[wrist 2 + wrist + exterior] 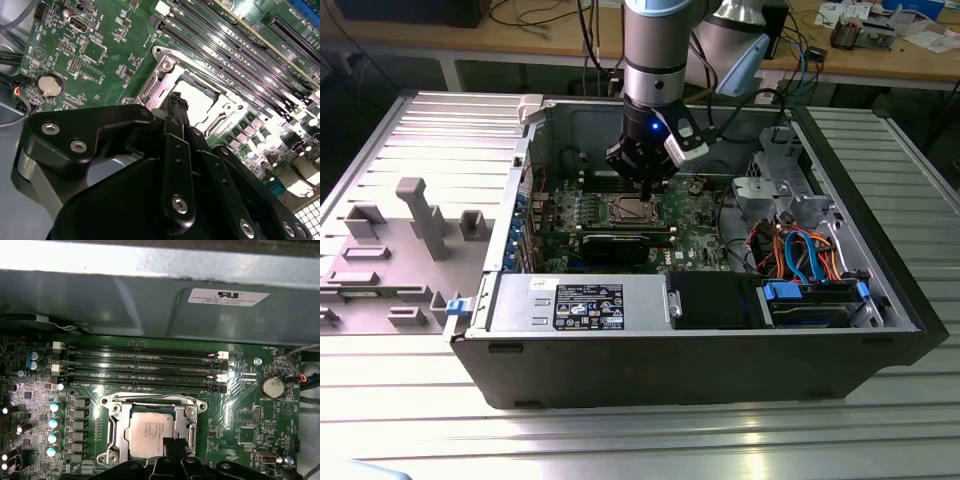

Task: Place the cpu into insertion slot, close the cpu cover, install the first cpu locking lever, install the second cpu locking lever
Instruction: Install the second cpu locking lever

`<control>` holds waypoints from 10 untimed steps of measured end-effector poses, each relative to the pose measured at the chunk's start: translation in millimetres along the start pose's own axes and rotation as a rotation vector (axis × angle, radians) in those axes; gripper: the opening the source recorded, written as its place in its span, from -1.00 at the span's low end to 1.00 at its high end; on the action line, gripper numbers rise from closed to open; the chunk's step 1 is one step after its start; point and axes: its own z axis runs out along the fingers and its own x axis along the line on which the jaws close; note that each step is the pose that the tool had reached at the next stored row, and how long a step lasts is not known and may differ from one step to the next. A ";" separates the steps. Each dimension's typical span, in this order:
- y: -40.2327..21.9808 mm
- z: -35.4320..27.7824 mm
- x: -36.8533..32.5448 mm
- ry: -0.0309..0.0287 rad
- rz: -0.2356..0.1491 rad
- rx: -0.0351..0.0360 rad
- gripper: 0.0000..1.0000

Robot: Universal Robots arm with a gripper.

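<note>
Your arm's black gripper (642,183) hangs inside the open dark-grey metal computer case (720,370), directly over the processor socket on the green circuit board (695,215). In the exterior view the socket sits at about 6 o'clock from the gripper tip, very near it; contact cannot be judged from there.

In the first wrist view you see the cpu (151,432), a small flat square chip with a silver-grey metal top, lying seated in the socket. The cpu cover (117,422), a thin square silver metal frame with a square window, lies flat around it, the chip top showing through the window. The gripper (175,446) comes in at the cpu's 5 o'clock, its fingertips over the chip's edge.

In the second wrist view the gripper (177,102) has its fingers drawn tight together, nothing visible between them. The tip stands at the near edge of the cpu (197,102), over the cpu cover (157,85). Whether it presses on metal cannot be told.

Four long black memory slots (145,367) run at the socket's 12 o'clock in the first wrist view. A round silver coin battery (273,386) sits at its 2 o'clock. In the exterior view a grey moulded plastic tray (390,260) rests outside the case, at its 9 o'clock.
</note>
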 end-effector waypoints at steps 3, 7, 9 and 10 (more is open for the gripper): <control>0.0 0.0 0.0 0.0000 0.000 0.0000 -0.79; 0.0 0.0 0.0 0.0000 0.000 0.0000 -0.79; -0.1 0.0 0.0 0.0000 0.000 0.0001 -0.79; -0.1 -0.1 0.0 0.0000 0.000 0.0001 -0.79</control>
